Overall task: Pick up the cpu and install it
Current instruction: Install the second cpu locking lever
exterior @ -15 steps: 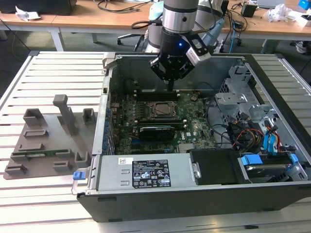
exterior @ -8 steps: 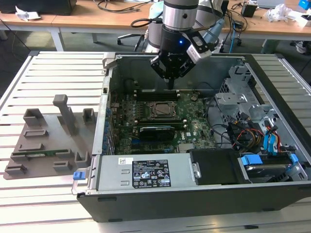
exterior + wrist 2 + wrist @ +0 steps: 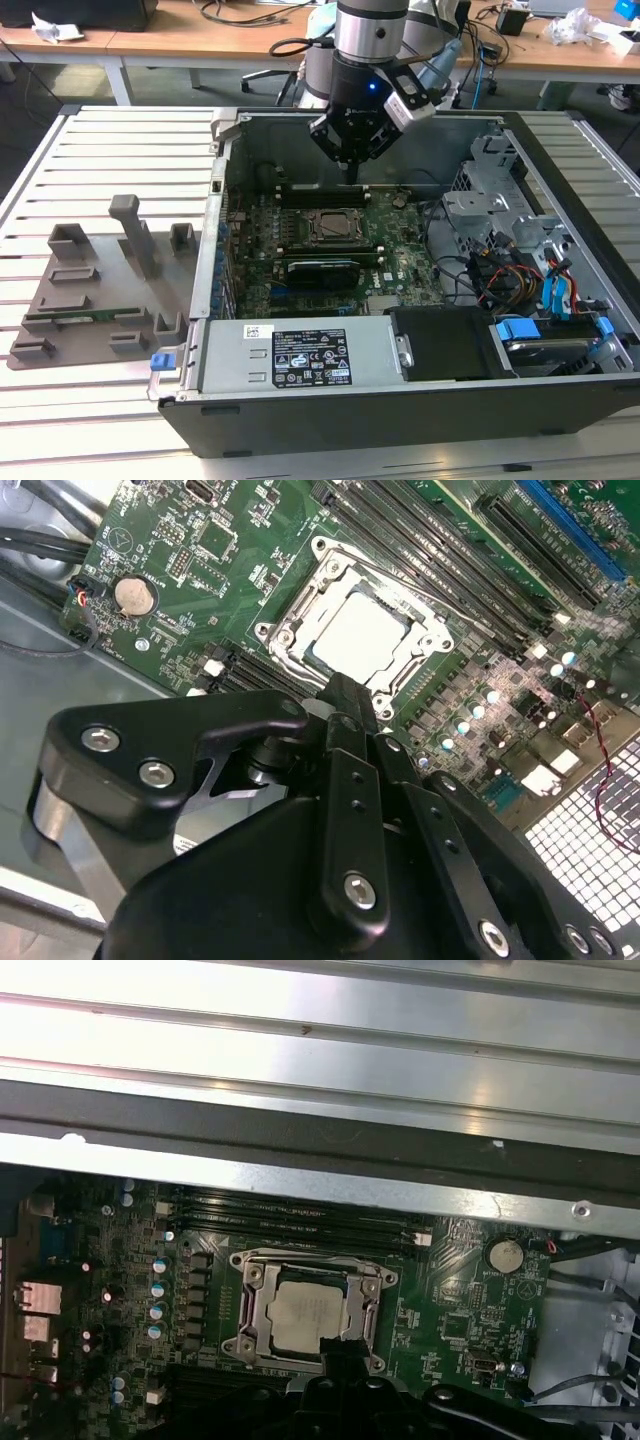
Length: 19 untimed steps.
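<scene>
A: What sits closest in the exterior view?
B: The grey power supply (image 3: pixel 300 360) at the case's front edge, then the green motherboard (image 3: pixel 400 255) behind it.
A: And the cpu?
B: The cpu (image 3: pixel 365 635) lies flat inside the metal-framed socket (image 3: pixel 290 635), seated on the board; both wrist views show it.
A: The gripper?
B: The gripper (image 3: pixel 355 170) hangs above the board just past the socket, fingers closed together, holding nothing, tip apart from the chip
</scene>
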Available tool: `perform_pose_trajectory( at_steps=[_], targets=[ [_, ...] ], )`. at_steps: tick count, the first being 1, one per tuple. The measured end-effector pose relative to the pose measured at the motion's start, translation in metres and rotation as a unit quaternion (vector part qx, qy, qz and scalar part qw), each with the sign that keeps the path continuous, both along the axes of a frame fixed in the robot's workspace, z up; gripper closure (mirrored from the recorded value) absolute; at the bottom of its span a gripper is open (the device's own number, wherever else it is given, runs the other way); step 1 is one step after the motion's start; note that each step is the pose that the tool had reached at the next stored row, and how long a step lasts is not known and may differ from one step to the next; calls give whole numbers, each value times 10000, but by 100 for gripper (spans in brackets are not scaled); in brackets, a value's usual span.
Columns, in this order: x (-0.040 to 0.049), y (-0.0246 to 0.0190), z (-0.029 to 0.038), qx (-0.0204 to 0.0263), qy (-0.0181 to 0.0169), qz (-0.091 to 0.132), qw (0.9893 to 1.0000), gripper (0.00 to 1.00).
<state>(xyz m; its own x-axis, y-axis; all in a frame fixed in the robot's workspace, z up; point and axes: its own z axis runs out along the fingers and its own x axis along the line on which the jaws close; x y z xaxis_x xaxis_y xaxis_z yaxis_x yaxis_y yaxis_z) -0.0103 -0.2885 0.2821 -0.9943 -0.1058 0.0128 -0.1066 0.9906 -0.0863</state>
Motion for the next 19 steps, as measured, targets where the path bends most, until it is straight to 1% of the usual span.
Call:
perform_pose_trajectory(
  at_steps=[3, 5, 7, 9, 10, 11, 12, 13, 14, 15, 16, 18, 19],
  targets=[
    [0, -29, 0, -1, 0, -1, 10000, 89],
    [0, -65, -1, 1, 0, -1, 10000, 89],
    [0, -86, -1, 5, 0, -1, 10000, 89],
    [0, -107, -1, 24, 0, -1, 10000, 89],
    [0, -119, -1, 44, 0, -1, 10000, 89],
    [0, -132, -2, 77, 0, -1, 10000, 89],
    [0, -142, -2, 100, 0, -1, 10000, 89],
    [0, -163, -3, 144, 0, 0, 9999, 89],
    [0, -176, -3, 172, 0, -1, 9999, 89],
    [0, -186, -4, 202, 0, 0, 9998, 89],
    [0, -195, -3, 246, 0, -1, 9997, 89],
    [0, -201, -3, 302, 0, -1, 9995, 89],
    [0, -208, -4, 389, 0, -1, 9992, 89]
  ],
)
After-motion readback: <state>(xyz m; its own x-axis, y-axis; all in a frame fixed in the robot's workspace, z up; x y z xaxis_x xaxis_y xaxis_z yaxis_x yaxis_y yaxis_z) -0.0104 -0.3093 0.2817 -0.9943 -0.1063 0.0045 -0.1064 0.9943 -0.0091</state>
